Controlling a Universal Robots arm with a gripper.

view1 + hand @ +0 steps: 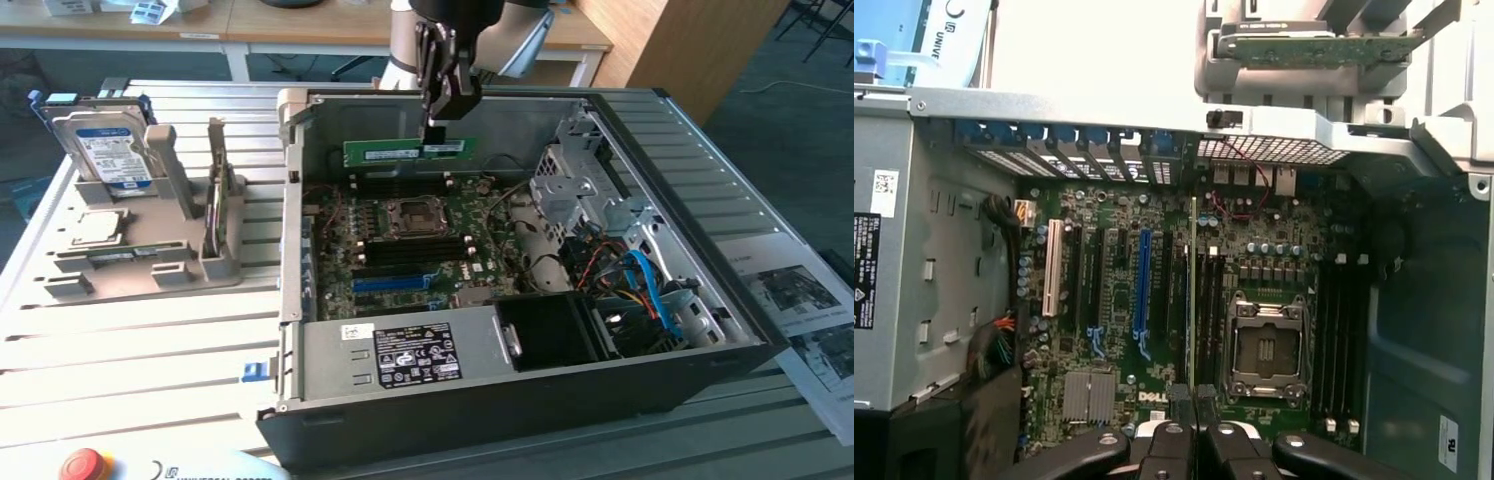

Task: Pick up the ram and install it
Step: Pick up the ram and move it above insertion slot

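The ram [400,152], a long green circuit-board stick, hangs level inside the open computer case [694,200], over the black memory slots [400,185] on the near side of the CPU socket [411,215]. My gripper [437,135] comes down from above and is shut on the stick's upper edge near its right end in the exterior view. In the wrist view the ram [1194,290] shows edge-on as a thin line running out from between my gripper [1192,398] fingers, over the slots [1206,310] beside the CPU socket [1266,345]. I cannot tell whether the stick touches a slot.
At the exterior view's left, a grey holder [134,265] carries a hard drive [107,145] and a square CPU chip [96,228]. The power supply [400,355], fan and blue cables [654,285] fill the near side of the case. Printed sheets [801,300] lie at the right and a red button [83,465] at the front.
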